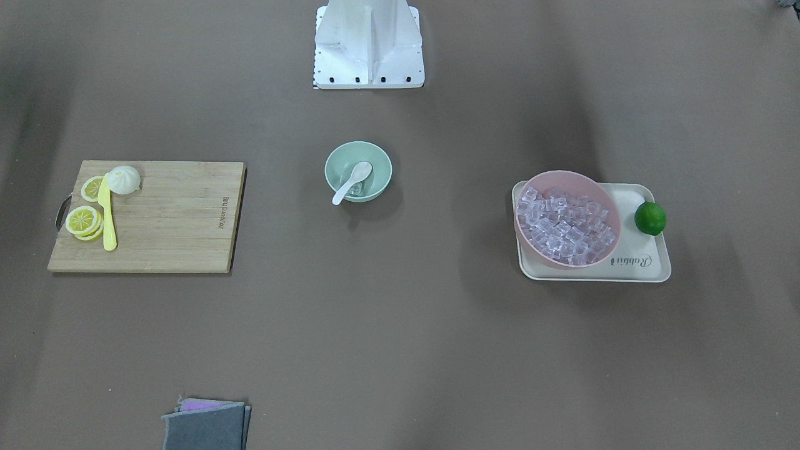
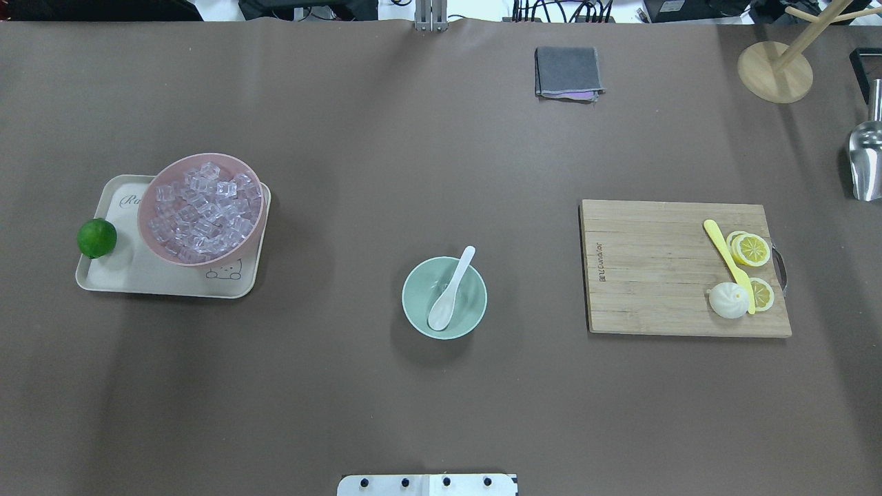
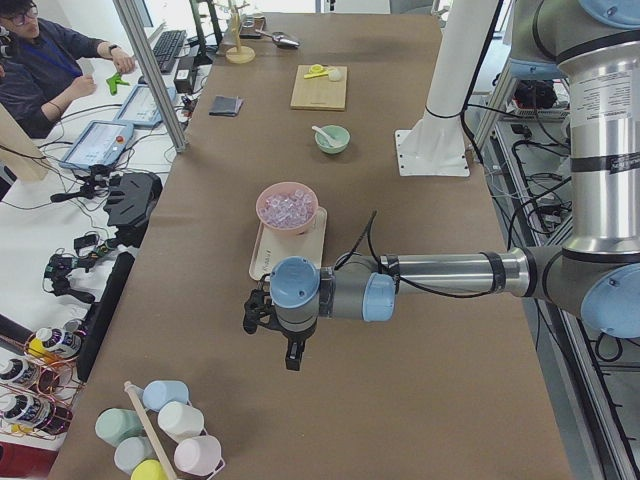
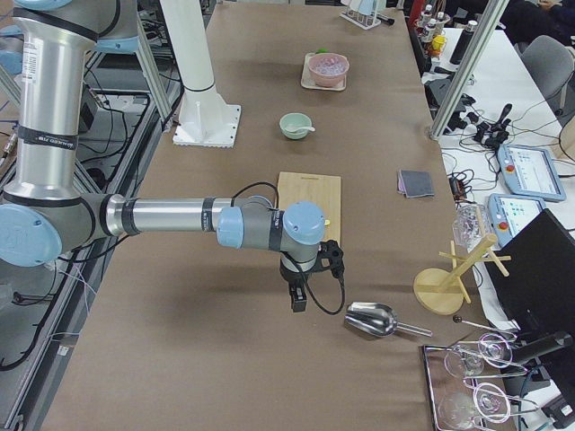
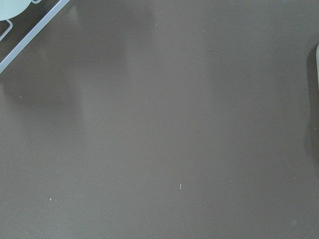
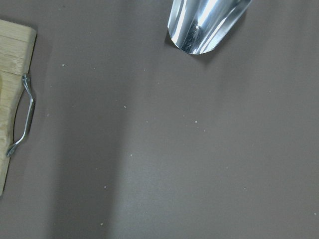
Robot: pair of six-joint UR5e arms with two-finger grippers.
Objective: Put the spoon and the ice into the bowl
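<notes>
The mint-green bowl [image 1: 377, 161] [image 2: 471, 308] stands mid-table in front of the robot base. The white spoon [image 1: 352, 181] [image 2: 451, 289] lies in it, scoop down inside and handle resting on the rim. A clear ice cube [image 1: 357, 189] seems to lie in the bowl by the scoop. Many more ice cubes [image 1: 565, 222] [image 2: 203, 210] fill the pink bowl. My left gripper [image 3: 291, 360] hangs over bare table beyond the tray, far from the bowl. My right gripper [image 4: 297, 303] hangs past the cutting board. Both show only in the side views, so I cannot tell whether they are open or shut.
The pink bowl [image 2: 150, 236] sits on a cream tray [image 2: 165, 279] with a lime [image 2: 96, 238]. A wooden cutting board [image 2: 661, 275] holds lemon slices, a yellow knife [image 2: 727, 262] and a white bun. A grey cloth [image 2: 568, 72], a metal scoop [image 6: 207, 25] and a wooden stand [image 2: 775, 72] lie at the far side.
</notes>
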